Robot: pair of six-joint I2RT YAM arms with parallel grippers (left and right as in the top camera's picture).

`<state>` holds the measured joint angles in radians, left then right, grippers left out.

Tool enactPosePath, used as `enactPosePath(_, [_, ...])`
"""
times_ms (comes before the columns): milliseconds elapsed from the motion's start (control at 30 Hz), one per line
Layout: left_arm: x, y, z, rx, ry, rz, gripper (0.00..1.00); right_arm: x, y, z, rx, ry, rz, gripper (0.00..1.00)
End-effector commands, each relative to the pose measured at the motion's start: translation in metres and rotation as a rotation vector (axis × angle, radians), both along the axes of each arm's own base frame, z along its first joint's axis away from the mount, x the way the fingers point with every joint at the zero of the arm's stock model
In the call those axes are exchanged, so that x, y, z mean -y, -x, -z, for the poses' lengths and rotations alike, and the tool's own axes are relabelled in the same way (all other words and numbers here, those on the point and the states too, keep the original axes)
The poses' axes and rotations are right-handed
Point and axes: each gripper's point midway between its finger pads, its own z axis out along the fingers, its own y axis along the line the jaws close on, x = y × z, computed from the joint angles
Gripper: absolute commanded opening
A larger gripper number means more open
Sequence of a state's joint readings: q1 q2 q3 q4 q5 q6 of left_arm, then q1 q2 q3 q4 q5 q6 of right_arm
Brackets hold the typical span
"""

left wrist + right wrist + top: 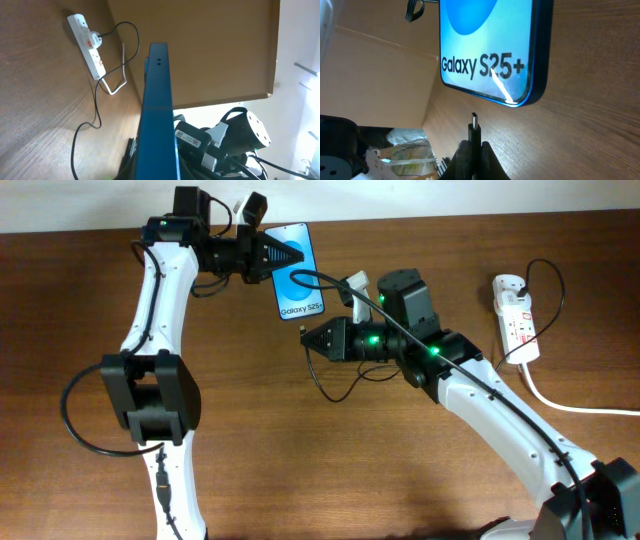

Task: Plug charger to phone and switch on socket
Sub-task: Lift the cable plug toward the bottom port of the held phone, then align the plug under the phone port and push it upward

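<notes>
The phone (297,272), with a bright blue screen and "Galaxy S25+" text, is at the top centre of the table. My left gripper (272,256) is shut on its left edge; the left wrist view shows the phone edge-on (159,100). My right gripper (309,340) is shut on the charger's black plug (475,126), tip pointing at the phone's foot (490,50) with a small gap between them. The thin black cable (324,390) loops below that gripper. The white socket (517,315) with red switches lies at the far right and also shows in the left wrist view (88,46).
A thick white cord (565,404) runs from the socket towards the right edge. The thin black cable trails across the wood in the left wrist view (95,112). A pale wall borders the table's far edge (450,195).
</notes>
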<state>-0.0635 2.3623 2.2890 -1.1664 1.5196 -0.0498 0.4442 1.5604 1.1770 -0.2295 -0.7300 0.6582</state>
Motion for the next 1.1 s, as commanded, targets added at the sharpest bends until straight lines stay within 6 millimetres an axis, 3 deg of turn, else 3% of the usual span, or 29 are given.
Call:
enactPosePath(0, [-0.010,-0.001,-0.016,-0.023,0.051,-0.004,0.00,-0.004,0.007,-0.013,0.027,-0.041,-0.047,0.04])
enactPosePath(167, [-0.035,-0.015,-0.018,-0.030,0.051,-0.056,0.00,0.003,0.019,-0.031,0.059,-0.140,-0.183,0.04])
enactPosePath(267, [-0.036,-0.015,-0.018,-0.030,0.051,-0.058,0.00,0.017,0.010,-0.021,0.064,-0.168,-0.155,0.04])
enactPosePath(367, [-0.035,-0.015,-0.018,-0.029,0.051,-0.055,0.00,0.014,0.013,-0.021,0.090,-0.297,-0.151,0.04])
enactPosePath(467, [-0.033,-0.014,-0.018,-0.029,0.051,-0.053,0.00,0.013,0.012,-0.011,0.096,-0.299,-0.121,0.04])
enactPosePath(800, [0.007,0.002,-0.018,-0.031,0.050,0.032,0.00,0.015,0.006,-0.008,0.054,-0.298,-0.076,0.04])
enactPosePath(1067, [0.012,0.004,-0.018,-0.034,0.049,0.043,0.00,0.017,-0.001,-0.009,0.071,-0.292,-0.035,0.04])
